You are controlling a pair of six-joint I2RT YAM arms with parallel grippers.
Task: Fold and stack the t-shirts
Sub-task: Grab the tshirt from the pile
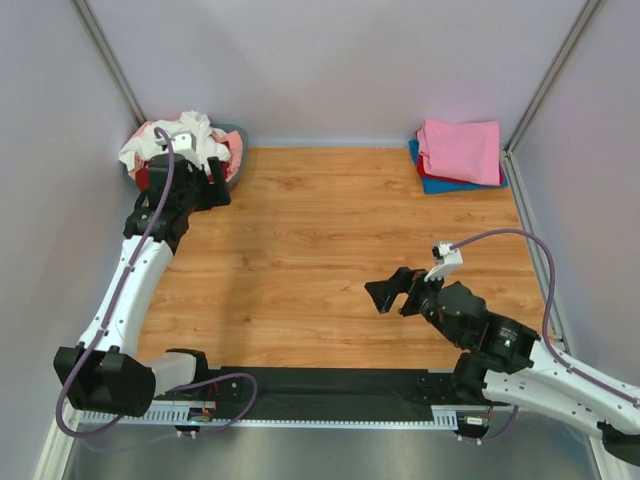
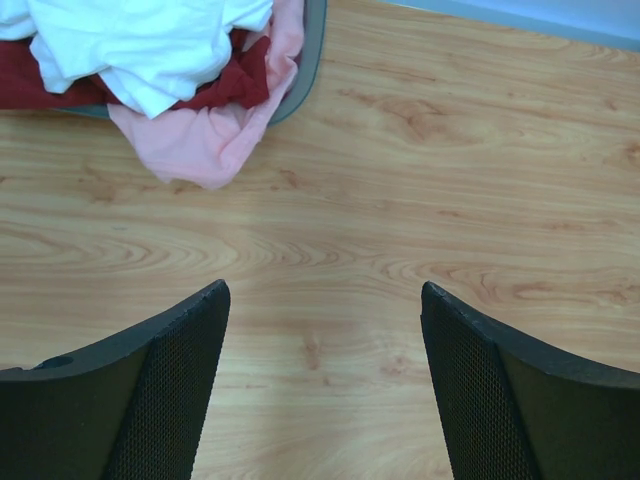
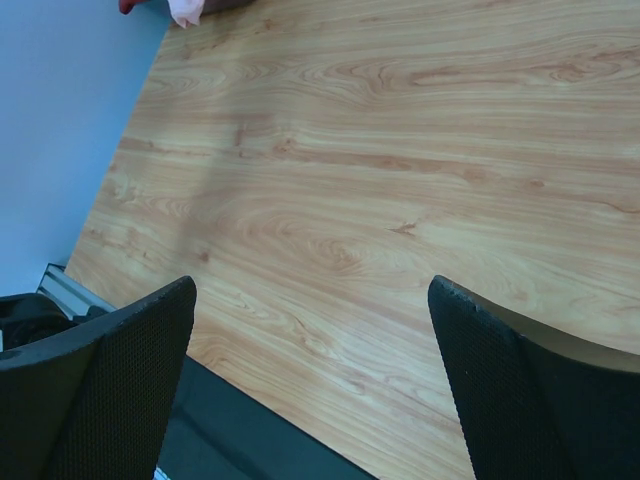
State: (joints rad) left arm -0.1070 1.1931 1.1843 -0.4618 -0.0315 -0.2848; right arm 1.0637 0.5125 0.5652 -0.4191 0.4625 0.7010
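Note:
A heap of unfolded t-shirts (image 1: pixel 180 140) fills the grey-blue tub (image 1: pixel 238 135) at the back left. The left wrist view shows an off-white one (image 2: pixel 150 50) on top, a dark red one (image 2: pixel 225 88) under it, and a salmon-pink one (image 2: pixel 205 145) spilling over the rim onto the wood. My left gripper (image 1: pixel 218 185) (image 2: pixel 324 290) hovers open just in front of the tub, with nothing between its fingers. A folded bright pink shirt (image 1: pixel 460 150) lies on a folded red one and a folded blue one (image 1: pixel 440 185) at the back right. My right gripper (image 1: pixel 392 297) (image 3: pixel 312 285) is open and empty over the near right of the table.
The wooden tabletop (image 1: pixel 330 230) is walled by pale panels at the back and sides. A black base rail (image 1: pixel 330 385) runs along the near edge and shows in the right wrist view as a dark strip (image 3: pixel 260 445). A scrap of cloth (image 3: pixel 185 10) shows at that view's top left.

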